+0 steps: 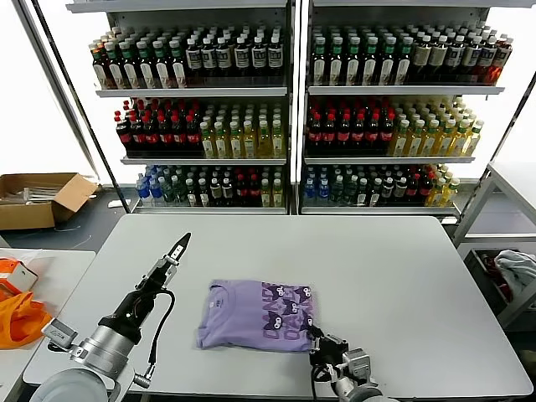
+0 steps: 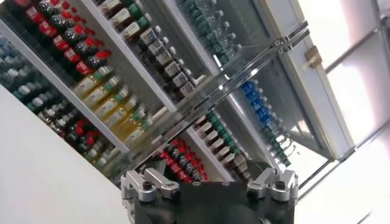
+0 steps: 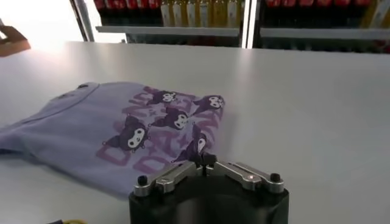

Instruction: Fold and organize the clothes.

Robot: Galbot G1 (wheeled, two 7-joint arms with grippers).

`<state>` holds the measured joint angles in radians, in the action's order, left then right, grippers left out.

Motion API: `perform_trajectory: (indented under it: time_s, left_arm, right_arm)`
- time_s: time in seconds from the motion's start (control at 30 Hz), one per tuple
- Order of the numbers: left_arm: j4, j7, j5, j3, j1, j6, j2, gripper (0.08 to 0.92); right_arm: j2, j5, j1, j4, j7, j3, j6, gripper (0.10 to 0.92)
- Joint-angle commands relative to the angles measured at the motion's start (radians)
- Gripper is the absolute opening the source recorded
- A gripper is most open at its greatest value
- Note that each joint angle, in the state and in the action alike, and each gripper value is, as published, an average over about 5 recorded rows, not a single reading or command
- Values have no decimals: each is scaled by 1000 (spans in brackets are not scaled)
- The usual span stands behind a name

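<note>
Down low, right gripper [image 3: 204, 161] pinches shut at T-shirt [image 1: 255, 314] edge (left gripper [image 1: 182, 244]: unclear).

A lavender T-shirt [image 1: 258, 314] is seen on a pale grey bench [image 1: 394, 276], printed with dark purple-and-white cartoon figures over mauve lettering. Black and silver are shown on the right gripper [image 3: 205, 163] and left gripper [image 1: 179, 247]. An orange fabric item [image 1: 18, 322] and brown cardboard box [image 1: 38, 198] are noted. Red, yellow, green and blue bottles [image 1: 243, 134] are shelved behind.
</note>
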<state>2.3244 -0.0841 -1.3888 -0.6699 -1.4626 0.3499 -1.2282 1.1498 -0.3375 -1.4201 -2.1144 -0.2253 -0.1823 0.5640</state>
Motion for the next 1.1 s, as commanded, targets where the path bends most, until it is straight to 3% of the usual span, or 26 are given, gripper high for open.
perform_trajectory:
  time_s: [0.03, 0.27, 0.47, 0.83, 1.1]
  left_arm:
    - [32, -24, -62, -6, -9, 6, -8, 823]
    - [34, -29, -53, -22, -21, 10, -6, 823]
    - [32, -23, -47, -33, -34, 8, -4, 823]
    - [21, -14, -15, -9, -26, 8, -17, 822]
    - [6, -3, -12, -15, -32, 7, -26, 822]
  right_arm:
    - [-96, 145, -9, -5, 157, -143, 14, 106]
    - [-94, 57, -77, -86, 135, -189, 8, 140]
    - [-57, -21, -58, -127, 72, -182, -70, 303]
    - [127, -14, 164, 205, 60, 56, -180, 615]
    - [123, -101, 167, 241, 15, 58, -139, 808]
